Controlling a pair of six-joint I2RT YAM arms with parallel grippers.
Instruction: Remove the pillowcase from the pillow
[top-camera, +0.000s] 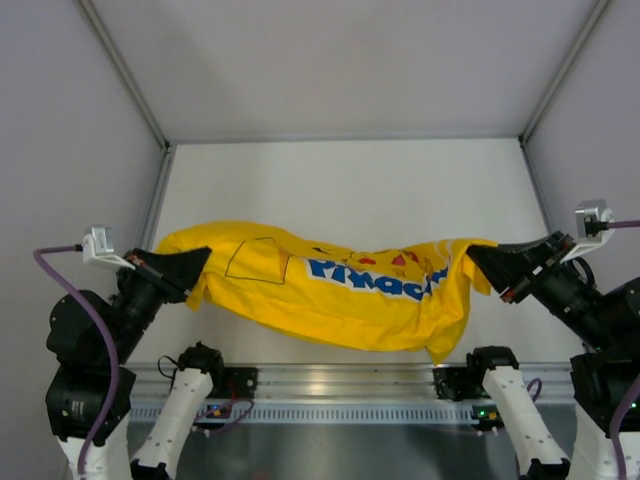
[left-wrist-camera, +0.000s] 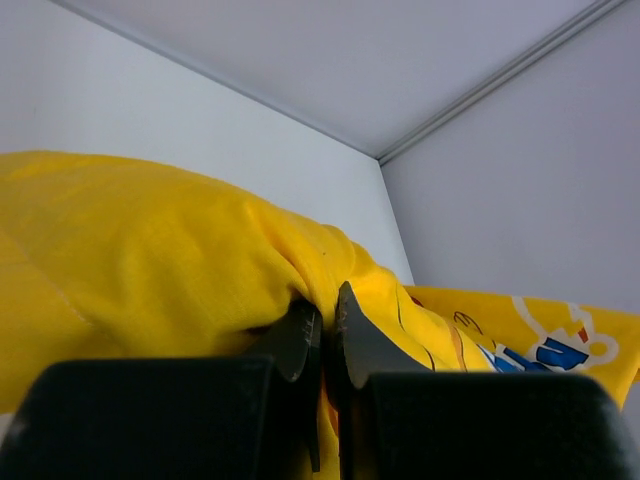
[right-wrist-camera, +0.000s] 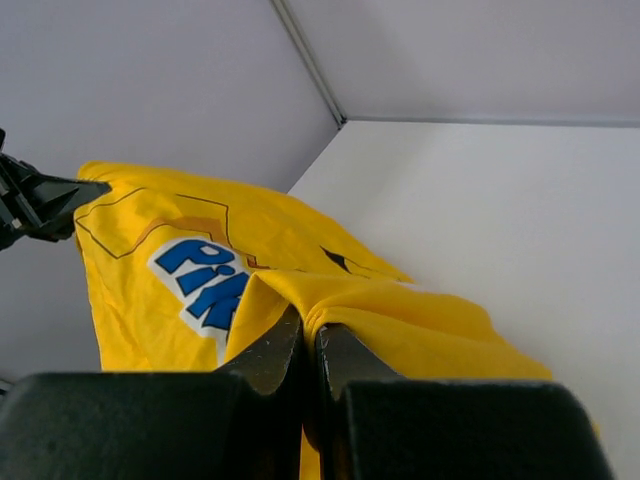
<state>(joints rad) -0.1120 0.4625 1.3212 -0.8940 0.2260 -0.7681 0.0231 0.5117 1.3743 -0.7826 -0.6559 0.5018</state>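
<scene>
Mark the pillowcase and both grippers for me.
pillowcase (top-camera: 332, 308), top view, cloth below the lettering
left gripper (left-wrist-camera: 325, 312), left wrist view, between its fingertips
right gripper (right-wrist-camera: 310, 328), right wrist view, between its fingertips

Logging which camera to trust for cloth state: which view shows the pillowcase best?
Top external: the pillowcase shows whole, hanging stretched between the left pincer and right pincer. Left wrist shows only bunched fabric up close plus a sliver of lettering; right wrist shows a pinched fold and part of the lettering.
</scene>
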